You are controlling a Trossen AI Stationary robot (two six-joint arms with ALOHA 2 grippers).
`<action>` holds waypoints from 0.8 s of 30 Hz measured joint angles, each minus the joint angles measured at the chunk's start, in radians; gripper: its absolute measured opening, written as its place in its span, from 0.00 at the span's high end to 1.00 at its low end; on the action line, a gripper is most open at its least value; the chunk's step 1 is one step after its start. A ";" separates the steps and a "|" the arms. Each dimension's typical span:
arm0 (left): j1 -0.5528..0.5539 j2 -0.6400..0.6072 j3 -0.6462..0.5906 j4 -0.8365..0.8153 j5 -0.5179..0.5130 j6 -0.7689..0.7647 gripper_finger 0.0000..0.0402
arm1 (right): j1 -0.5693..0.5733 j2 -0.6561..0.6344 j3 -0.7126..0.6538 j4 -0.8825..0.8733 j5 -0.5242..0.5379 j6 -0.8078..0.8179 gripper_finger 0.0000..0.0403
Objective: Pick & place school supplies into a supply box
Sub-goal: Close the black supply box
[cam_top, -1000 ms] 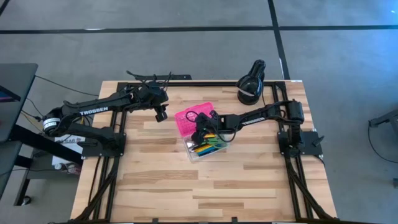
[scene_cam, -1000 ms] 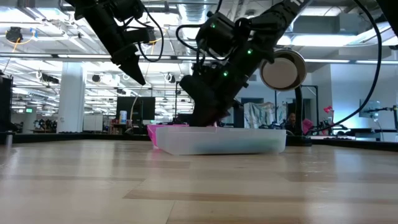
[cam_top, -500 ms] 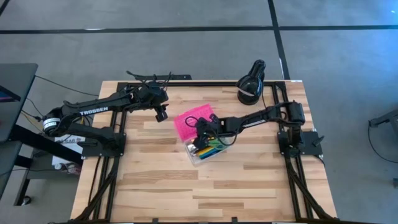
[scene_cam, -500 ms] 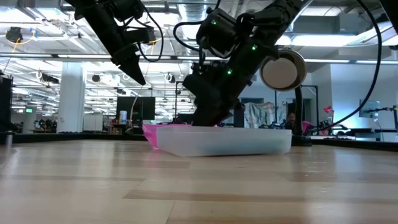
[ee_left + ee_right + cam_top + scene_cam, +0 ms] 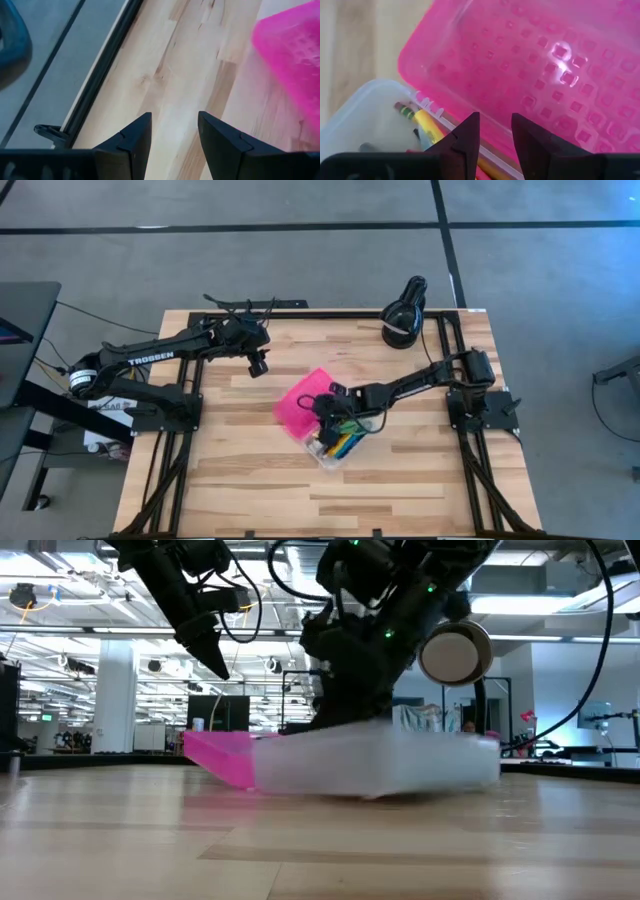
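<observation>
The supply box lies open mid-table, with its clear base toward the near edge and its pink lid folded open, its outer edge tilted up off the wood. Yellow, green and dark pens and pencils lie in the base, and a yellow pencil shows in the right wrist view. I cannot make out the scissors. My right gripper stands over the box's hinge edge, its fingers nearly shut there. My left gripper hangs open and empty above the table, on the far left side of the lid. My right gripper comes from above, slanting from the table's right, at the hinge edge between base and lid. One finger stands on the base side and the other on the lid side. The fingers hide the place of contact. The box rests on the table.
A black round lamp-like object stands at the far right corner, with black cables along the far edge. There is bare wood toward the near edge and left of the box. The low view shows the box and lid close to the camera.
My right gripper has moved toward the table's near edge. The box has slid that way with it along the table and has turned about, so the lid now points toward the far left and the base toward the near right. The pens have stayed in the base.
</observation>
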 joint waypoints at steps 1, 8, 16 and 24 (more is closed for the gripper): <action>0.000 0.000 0.000 -0.008 0.000 0.000 0.61 | 0.013 0.000 0.000 -0.012 -0.004 -0.022 0.74; 0.000 0.000 0.000 -0.039 0.001 -0.002 0.61 | 0.106 -0.005 -0.006 -0.041 0.070 -0.116 0.74; -0.005 0.000 0.000 -0.039 0.003 -0.012 0.61 | 0.125 -0.037 -0.006 -0.047 0.150 -0.115 0.74; -0.005 0.000 0.000 -0.039 0.119 0.011 0.61 | 0.146 -0.080 -0.006 -0.095 0.205 -0.085 0.74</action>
